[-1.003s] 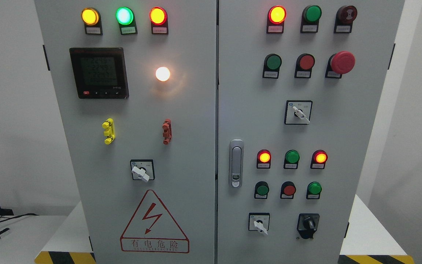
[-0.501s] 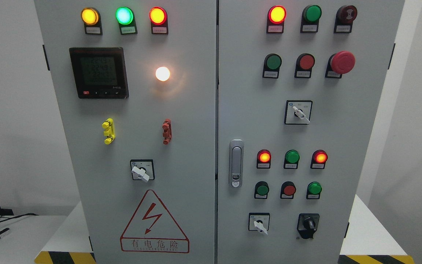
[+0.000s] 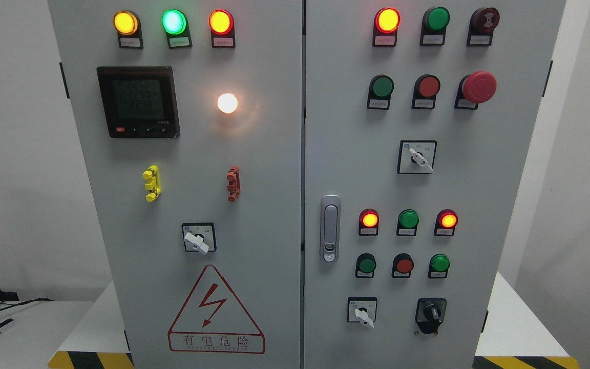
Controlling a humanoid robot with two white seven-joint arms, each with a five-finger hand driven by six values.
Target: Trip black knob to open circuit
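The black knob (image 3: 430, 312) sits on a black square plate at the lower right of the grey cabinet's right door (image 3: 356, 154). Its pointer stands roughly upright. Above it are three round buttons, green (image 3: 365, 265), red (image 3: 404, 265) and green (image 3: 439, 263), under a row of lamps of which the outer two glow red. Neither of my hands nor either arm shows anywhere in the head view.
A white-handled selector (image 3: 362, 313) sits left of the black knob, another (image 3: 420, 159) higher up. A red mushroom stop button (image 3: 478, 87) sticks out at the upper right. The door latch (image 3: 330, 228) is at mid height. The left door carries a meter (image 3: 138, 101) and a warning triangle (image 3: 215, 310).
Only the digits on the meter's display have flickered; the panel, knob and lamps stand as before.
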